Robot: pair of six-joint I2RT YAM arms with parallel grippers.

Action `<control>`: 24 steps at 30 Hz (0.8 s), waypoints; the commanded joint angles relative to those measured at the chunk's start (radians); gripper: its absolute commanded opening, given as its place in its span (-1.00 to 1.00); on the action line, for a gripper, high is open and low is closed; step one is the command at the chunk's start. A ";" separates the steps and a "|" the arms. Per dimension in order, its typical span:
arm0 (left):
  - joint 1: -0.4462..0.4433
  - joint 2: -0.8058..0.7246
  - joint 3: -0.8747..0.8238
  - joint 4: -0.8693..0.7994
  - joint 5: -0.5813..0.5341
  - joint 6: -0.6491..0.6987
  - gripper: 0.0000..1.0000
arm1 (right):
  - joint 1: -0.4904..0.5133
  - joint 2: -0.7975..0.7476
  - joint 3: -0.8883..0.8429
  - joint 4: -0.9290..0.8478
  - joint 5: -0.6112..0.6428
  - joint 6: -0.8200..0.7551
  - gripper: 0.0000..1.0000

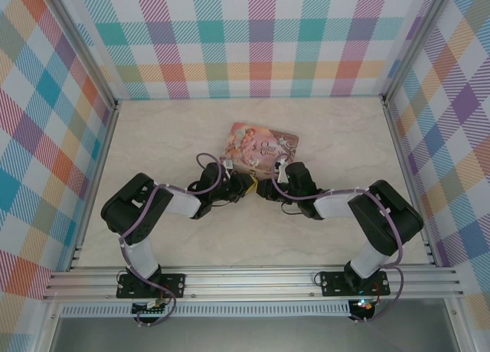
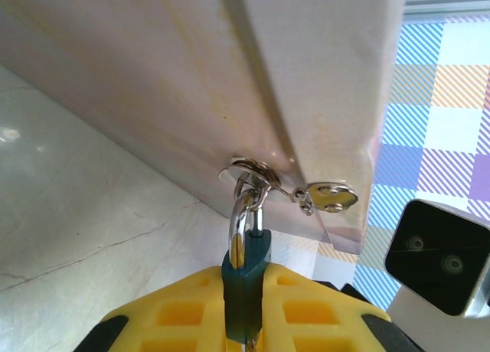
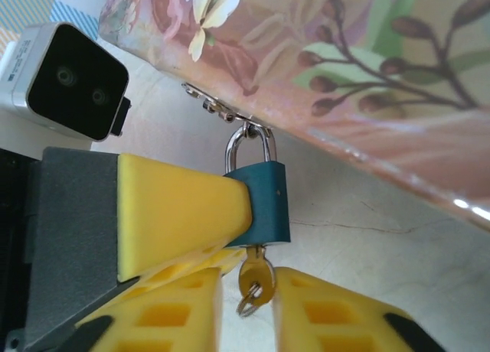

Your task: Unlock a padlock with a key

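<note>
Tin first: the pink illustrated tin (image 1: 260,147) lies on the pale desk (image 1: 153,138), with both arms meeting at its near edge. The left hand (image 2: 245,279) is clamped on the blue padlock (image 3: 264,203), which hangs from the tin's hasp (image 2: 249,171). The right hand (image 3: 246,275) is narrowed around the brass-headed key (image 3: 256,278). The key sits in the keyhole under the lock body.

Steadying and inserting look done to me. The silvery shackle (image 3: 230,149) has both legs down in the body, so turning the key and springing it open remain.

From above, the arms cover the lock. The key's blade is buried inside, and I cannot tell whether the right pads truly pinch its head.
</note>
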State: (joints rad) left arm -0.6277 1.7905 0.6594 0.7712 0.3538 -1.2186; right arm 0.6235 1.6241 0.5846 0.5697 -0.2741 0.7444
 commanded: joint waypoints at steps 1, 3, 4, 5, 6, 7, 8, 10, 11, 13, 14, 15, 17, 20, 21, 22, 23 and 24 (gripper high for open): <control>-0.012 -0.030 0.016 0.002 -0.016 0.012 -1.00 | 0.004 -0.070 -0.010 0.000 0.005 -0.039 -0.40; -0.012 -0.036 0.022 -0.013 -0.018 0.018 -1.00 | -0.003 -0.098 -0.018 -0.041 0.019 -0.066 -0.30; -0.012 -0.039 0.027 -0.019 -0.018 0.020 -1.00 | -0.009 -0.117 -0.024 -0.066 0.031 -0.088 -0.23; -0.012 -0.041 0.029 -0.022 -0.016 0.022 -1.00 | -0.014 -0.135 -0.028 -0.094 0.044 -0.109 -0.17; -0.012 -0.043 0.035 -0.028 -0.014 0.024 -1.00 | -0.019 -0.161 -0.031 -0.133 0.058 -0.141 -0.12; -0.012 -0.043 0.041 -0.036 -0.009 0.027 -1.00 | -0.021 -0.189 -0.030 -0.176 0.077 -0.184 -0.06; -0.012 -0.044 0.047 -0.043 -0.006 0.027 -1.00 | -0.022 -0.214 -0.027 -0.215 0.094 -0.227 -0.02; -0.012 -0.043 0.057 -0.052 0.002 0.024 -1.00 | -0.022 -0.273 -0.022 -0.285 0.126 -0.336 0.10; -0.012 -0.046 0.060 -0.056 0.003 0.021 -1.00 | -0.022 -0.299 -0.021 -0.306 0.137 -0.385 0.15; -0.012 -0.051 0.065 -0.060 0.005 0.010 -1.00 | -0.022 -0.361 -0.023 -0.341 0.153 -0.507 0.28; -0.012 -0.052 0.068 -0.063 0.005 0.005 -1.00 | -0.021 -0.386 -0.024 -0.349 0.154 -0.562 0.32; -0.012 -0.055 0.072 -0.073 0.006 -0.002 -1.00 | -0.021 -0.413 -0.026 -0.357 0.157 -0.624 0.37; -0.012 -0.057 0.082 -0.083 0.015 -0.015 -1.00 | -0.015 -0.462 -0.035 -0.355 0.154 -0.756 0.40; -0.012 -0.057 0.090 -0.078 0.026 -0.044 -1.00 | 0.018 -0.512 -0.051 -0.352 0.185 -0.988 0.38; -0.012 -0.058 0.090 -0.073 0.026 -0.054 -1.00 | 0.035 -0.519 -0.060 -0.350 0.201 -1.073 0.39; -0.012 -0.059 0.090 -0.069 0.027 -0.062 -1.00 | 0.056 -0.520 -0.062 -0.358 0.234 -1.152 0.39; -0.012 -0.062 0.090 -0.068 0.027 -0.067 -1.00 | 0.072 -0.514 -0.061 -0.369 0.268 -1.211 0.39; -0.012 -0.064 0.091 -0.070 0.027 -0.071 -1.00 | 0.087 -0.506 -0.057 -0.379 0.314 -1.264 0.38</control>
State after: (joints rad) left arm -0.6327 1.7771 0.7170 0.6716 0.3584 -1.2575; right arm 0.6788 1.1099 0.5434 0.2344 -0.0563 -0.2256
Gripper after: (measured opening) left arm 0.070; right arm 0.692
